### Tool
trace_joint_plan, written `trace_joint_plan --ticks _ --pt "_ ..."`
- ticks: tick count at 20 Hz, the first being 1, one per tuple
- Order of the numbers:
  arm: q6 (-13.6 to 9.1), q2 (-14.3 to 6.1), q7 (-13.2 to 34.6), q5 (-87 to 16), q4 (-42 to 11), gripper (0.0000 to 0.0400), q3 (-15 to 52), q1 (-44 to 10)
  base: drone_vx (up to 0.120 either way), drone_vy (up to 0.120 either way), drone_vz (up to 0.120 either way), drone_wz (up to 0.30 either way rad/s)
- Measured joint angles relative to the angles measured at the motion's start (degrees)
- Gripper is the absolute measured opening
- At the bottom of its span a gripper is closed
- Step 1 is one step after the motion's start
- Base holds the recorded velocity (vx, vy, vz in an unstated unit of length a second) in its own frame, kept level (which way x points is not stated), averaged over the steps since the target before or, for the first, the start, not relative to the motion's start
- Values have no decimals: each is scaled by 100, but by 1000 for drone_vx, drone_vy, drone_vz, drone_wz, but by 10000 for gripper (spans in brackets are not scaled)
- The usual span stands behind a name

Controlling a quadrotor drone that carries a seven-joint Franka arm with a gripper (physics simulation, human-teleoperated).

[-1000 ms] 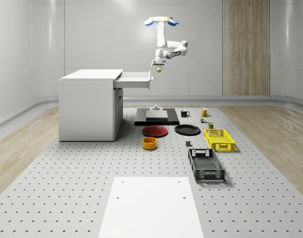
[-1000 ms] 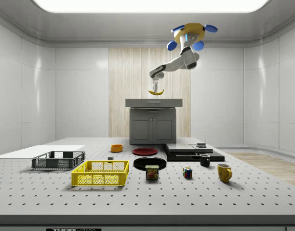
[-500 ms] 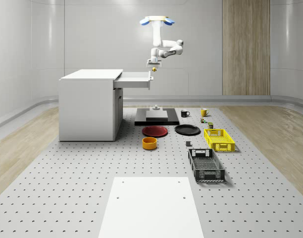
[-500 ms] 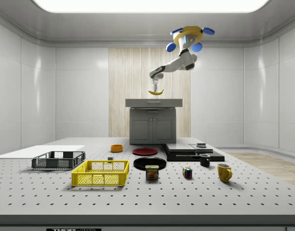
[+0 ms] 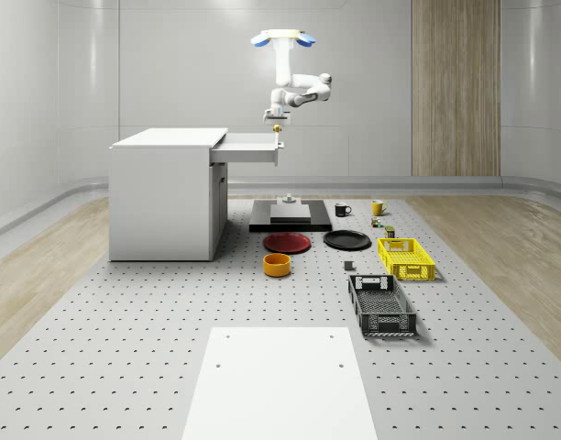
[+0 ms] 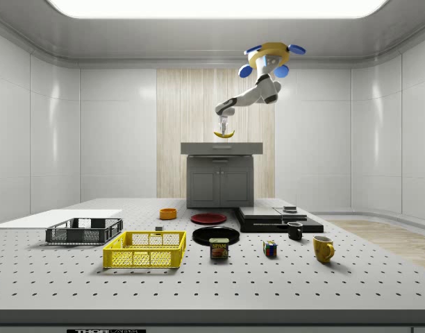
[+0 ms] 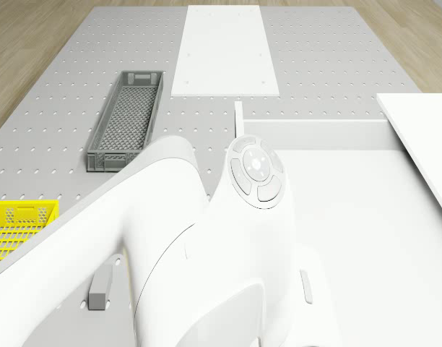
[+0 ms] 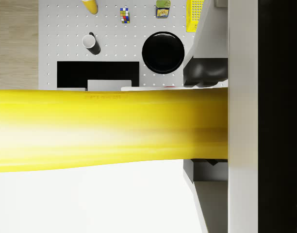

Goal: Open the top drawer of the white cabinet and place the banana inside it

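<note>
Over the last second the drone (image 5: 280, 38) has carried the arm from beyond the open top drawer's (image 5: 249, 147) front edge toward the white cabinet (image 5: 166, 192), so it now hovers high above the drawer's front end. The gripper (image 5: 275, 118) hangs just above that front edge, its fingers pinching the banana (image 6: 223, 134), which lies crosswise under the wrist. With the drawer already pulled out, the carry looks nearly done; what remains, I judge, is moving slightly further over the cabinet's drawer cavity and lowering before release.
</note>
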Motion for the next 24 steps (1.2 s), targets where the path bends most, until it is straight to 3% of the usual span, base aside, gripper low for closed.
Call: trace_joint_plan --ticks 12,19,24 --pt "19 -21 -6 -10 1 190 0 9 0 -120 0 0" --pt "29 -31 -9 -14 2 190 1 13 0 -120 -97 0" --pt "38 -37 -11 -13 5 190 6 17 0 -120 -8 0"
